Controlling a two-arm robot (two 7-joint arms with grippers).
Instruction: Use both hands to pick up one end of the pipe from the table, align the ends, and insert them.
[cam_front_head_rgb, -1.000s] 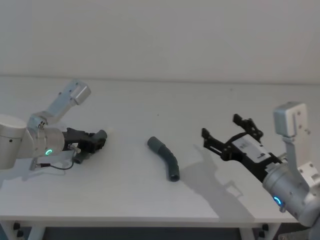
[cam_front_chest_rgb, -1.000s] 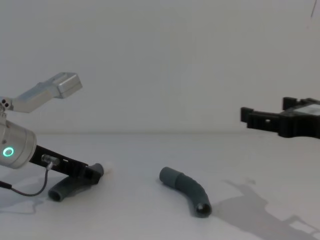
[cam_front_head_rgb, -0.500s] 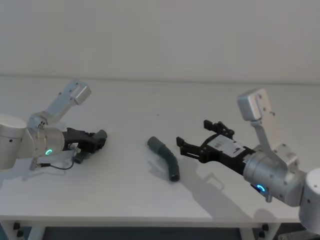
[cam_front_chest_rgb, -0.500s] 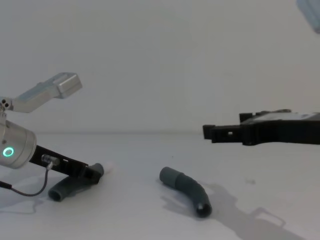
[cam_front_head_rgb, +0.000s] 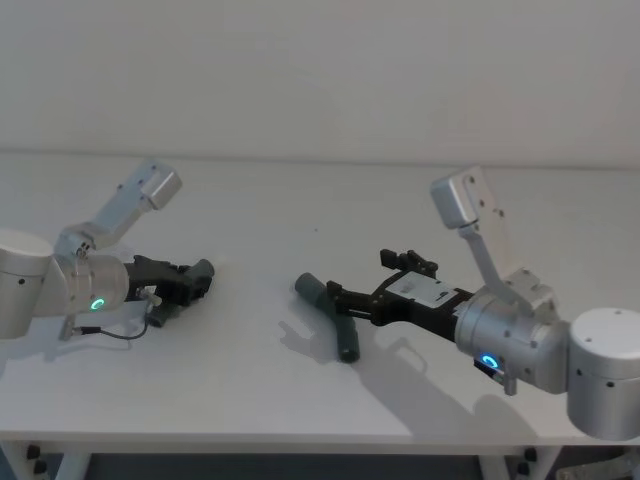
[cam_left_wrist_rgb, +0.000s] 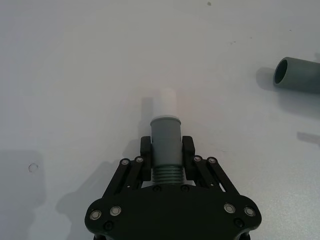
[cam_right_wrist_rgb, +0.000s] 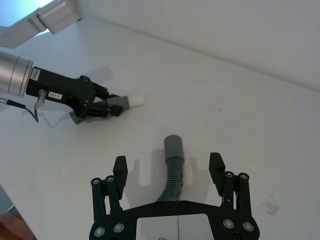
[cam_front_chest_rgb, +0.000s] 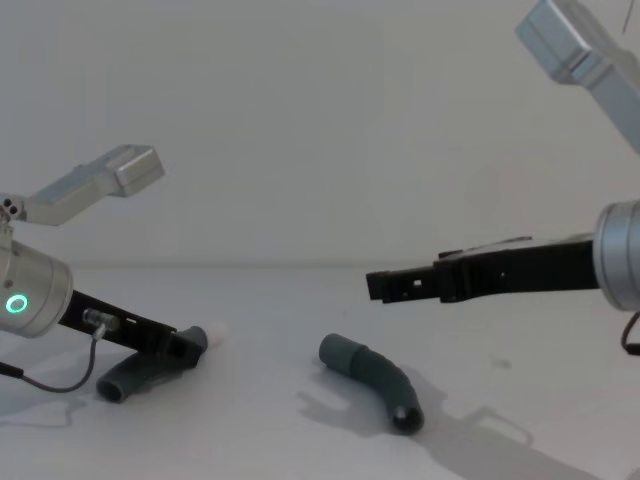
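- Table (cam_front_head_rgb: 300, 190) comes first: it is smooth, flat and off-white, and both pipe pieces are on its near half.
- The right arm (cam_front_head_rgb: 520, 335), a fat silver tube with a glowing blue ring, reaches in from the right side toward the middle of the table.
- The left arm (cam_front_head_rgb: 40, 285), silver with a teal ring, sits low over the left side of the table.
- The right hand (cam_right_wrist_rgb: 168, 161), black with two toothed fingers, is spread wide and holds nothing. It hangs just above the collared pipe piece and does not touch it. From the right wrist view, one finger is on each side of that piece.
- The left hand (cam_left_wrist_rgb: 167, 145), also black with two fingers, is squeezed tight around the white-tipped pipe piece.
- The collared pipe piece (cam_front_head_rgb: 335, 318), a short, curved, dark grey tube with a wider ring at one end, lies flat in the middle of the table. It is well apart from the other piece. Its wide end points away from the robot and a bit to the left.
- The white-tipped pipe piece (cam_left_wrist_rgb: 165, 131), a short dark grey tube, sticks out past the left fingers. Its white tip points toward the middle of the table, and its back end sits down low by the table.
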